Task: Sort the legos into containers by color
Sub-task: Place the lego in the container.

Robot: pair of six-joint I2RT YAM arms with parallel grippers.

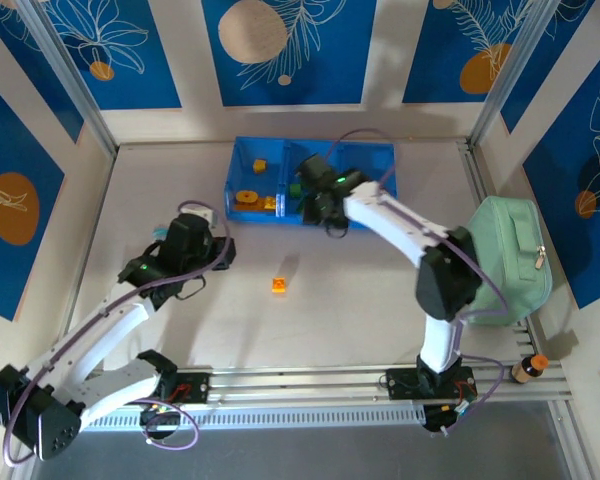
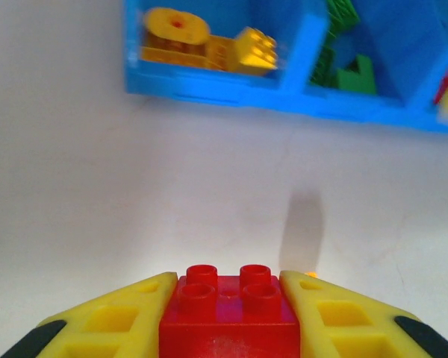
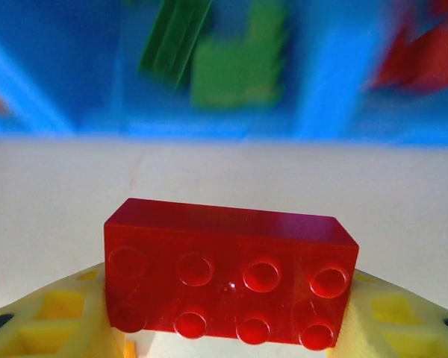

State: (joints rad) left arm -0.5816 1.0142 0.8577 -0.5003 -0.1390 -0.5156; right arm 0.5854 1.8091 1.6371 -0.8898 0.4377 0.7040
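Left jaws clench a square red brick (image 2: 228, 317), tray (image 2: 209, 91) well ahead (yellow bricks (image 2: 209, 43) inside). Right jaws grasp a long red brick (image 3: 231, 253), tray close ahead.

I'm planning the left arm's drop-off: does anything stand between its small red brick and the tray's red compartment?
Yes: the right claw, gripping a long red brick, hangs at the tray's near edge, across the left claw's route with the small red brick to the right-end red compartment.
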